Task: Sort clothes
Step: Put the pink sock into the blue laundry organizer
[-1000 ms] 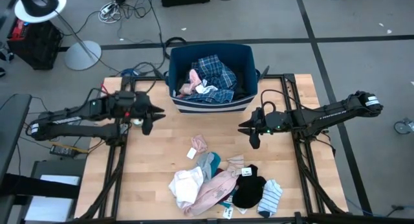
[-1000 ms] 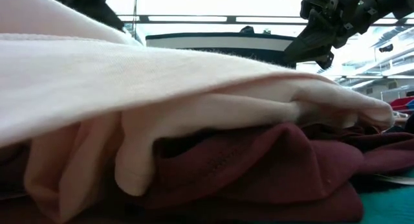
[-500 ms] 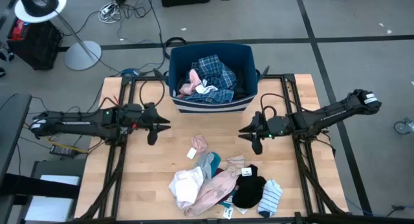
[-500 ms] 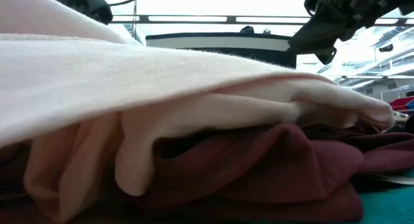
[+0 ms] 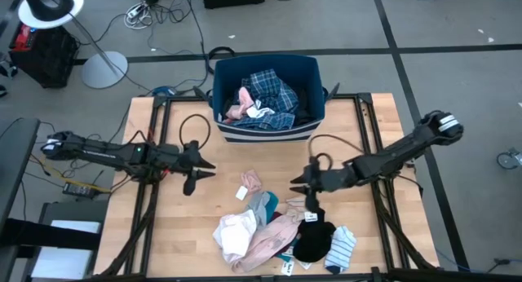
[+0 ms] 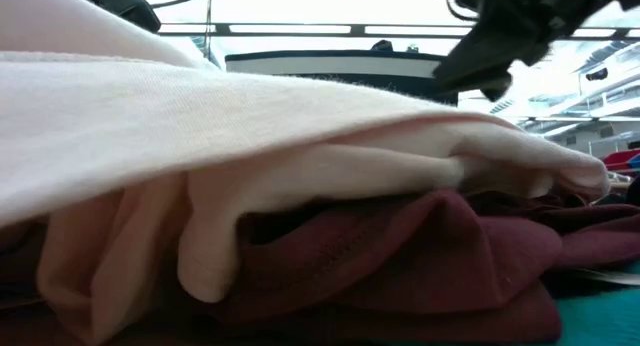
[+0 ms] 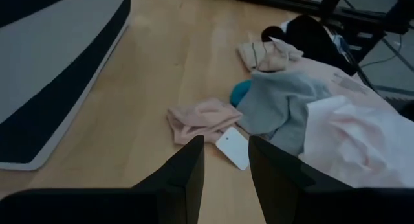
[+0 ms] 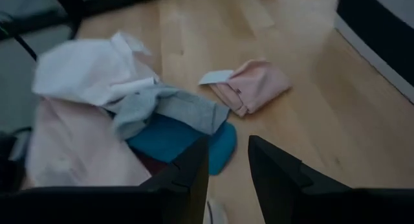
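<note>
Clothes heap (image 5: 281, 231) lies on wooden table (image 5: 204, 225) near front edge; small pink garment (image 5: 251, 182) apart, closer to bin. Dark blue bin (image 5: 267, 96) at table's far edge already holds blue plaid cloth (image 5: 273, 90), pink and white pieces. Left gripper (image 5: 196, 165), right gripper (image 5: 307, 184): both empty, fingers parted, flanking pink garment. Judged step: approach for pick; next move calls for descent and closing on one garment.

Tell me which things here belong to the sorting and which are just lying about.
Job:
- small pink garment with white tag, lying apart on the table
- mixed heap of soft clothes
- blue plaid garment in the dark blue plastic bin
- left gripper and right gripper, jaws open, beside the heap

Lying about:
- white round lamp base
- floor cables
</note>
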Robot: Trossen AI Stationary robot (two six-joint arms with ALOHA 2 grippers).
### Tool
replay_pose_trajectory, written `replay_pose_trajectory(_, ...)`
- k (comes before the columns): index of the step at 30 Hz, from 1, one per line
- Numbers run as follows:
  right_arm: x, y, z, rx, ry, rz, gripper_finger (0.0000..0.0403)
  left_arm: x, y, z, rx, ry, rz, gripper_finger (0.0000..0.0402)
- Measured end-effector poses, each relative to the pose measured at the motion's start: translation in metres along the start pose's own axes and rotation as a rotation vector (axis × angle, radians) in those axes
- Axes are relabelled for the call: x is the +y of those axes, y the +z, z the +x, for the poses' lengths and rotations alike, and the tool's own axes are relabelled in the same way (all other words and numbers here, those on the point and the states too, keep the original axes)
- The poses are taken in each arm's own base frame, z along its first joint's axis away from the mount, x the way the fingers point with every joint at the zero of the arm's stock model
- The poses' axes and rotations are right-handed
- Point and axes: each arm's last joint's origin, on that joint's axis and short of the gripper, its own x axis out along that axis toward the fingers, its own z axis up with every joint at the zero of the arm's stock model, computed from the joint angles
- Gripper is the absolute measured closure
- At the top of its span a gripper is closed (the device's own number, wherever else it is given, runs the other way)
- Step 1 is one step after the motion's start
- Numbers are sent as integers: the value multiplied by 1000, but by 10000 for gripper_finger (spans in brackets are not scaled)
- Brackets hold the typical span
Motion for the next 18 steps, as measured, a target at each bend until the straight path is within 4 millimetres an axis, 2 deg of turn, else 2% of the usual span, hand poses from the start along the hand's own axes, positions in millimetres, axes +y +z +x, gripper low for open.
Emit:
replay_pose_trajectory(6,15,29,38,69,-65,-109,291,-3,-1,0,-1,-5,12,275)
replay_pose_trajectory(12,20,60,71,57,-59,-93,285,-8,-2,-1,-2,-14,29,275)
replay_pose_trajectory(18,16,71,106,101,-19,-115,249,-5,-26,9,-91,-12,50,275)
